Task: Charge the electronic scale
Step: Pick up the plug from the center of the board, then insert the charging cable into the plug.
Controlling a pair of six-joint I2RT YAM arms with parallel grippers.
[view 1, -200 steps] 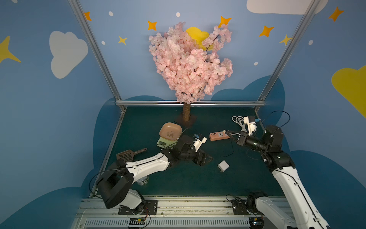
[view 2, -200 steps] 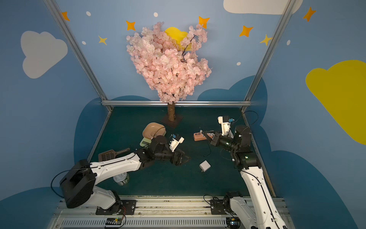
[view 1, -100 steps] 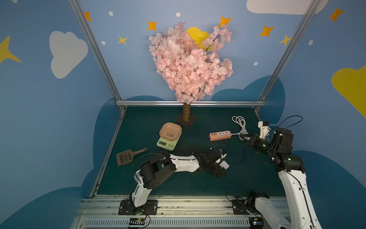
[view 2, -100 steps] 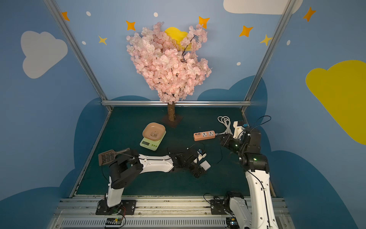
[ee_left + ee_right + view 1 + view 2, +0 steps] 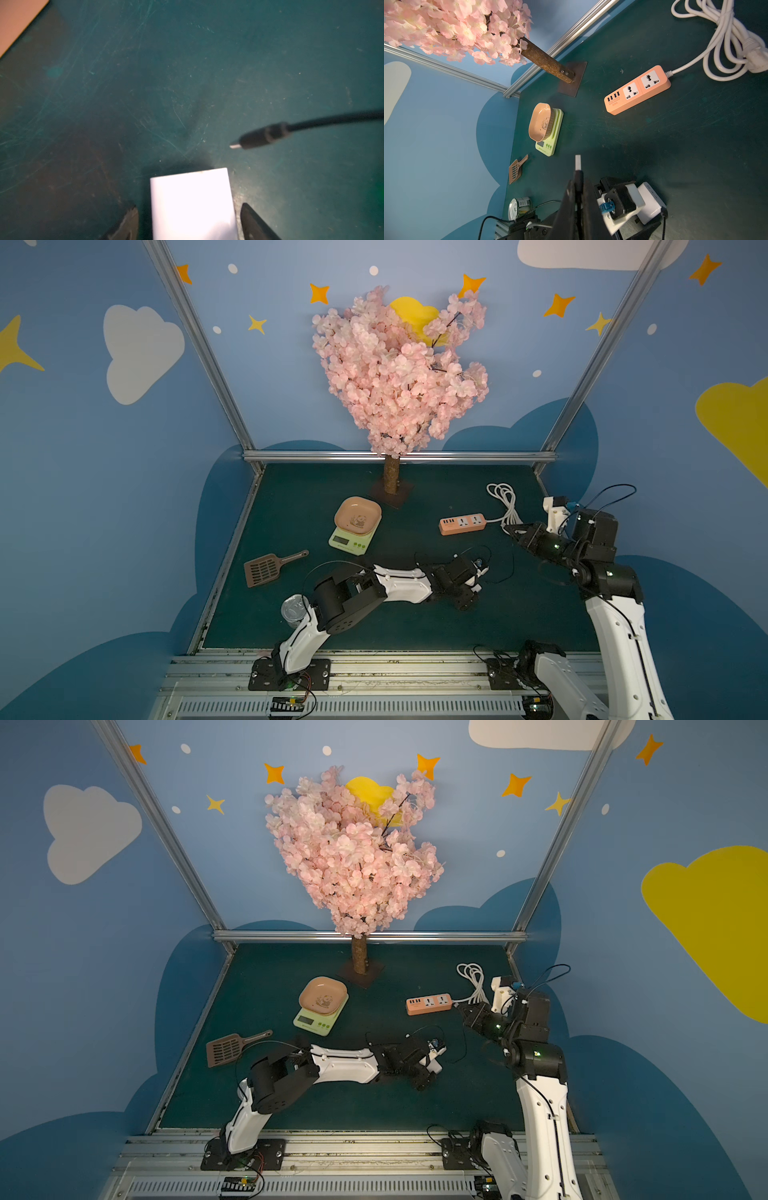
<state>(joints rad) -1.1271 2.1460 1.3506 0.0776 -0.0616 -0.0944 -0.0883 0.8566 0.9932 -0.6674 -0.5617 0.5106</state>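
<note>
The left gripper [image 5: 189, 209] has swung away from the electronic scale [image 5: 351, 542] to the charger cube [image 5: 190, 187] and straddles it, jaws apart, not touching — the scale lies well back beside its forearm, nearer it than the right gripper [image 5: 578, 187], clamped on the cable plug [image 5: 577, 163].

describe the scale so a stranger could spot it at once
Start at the pink blossom tree at the back of the green table. Just in front of its trunk sits the electronic scale. It is the only pale-green slab, topped by a peach panda tray, unlike the orange power strip further right.
</note>
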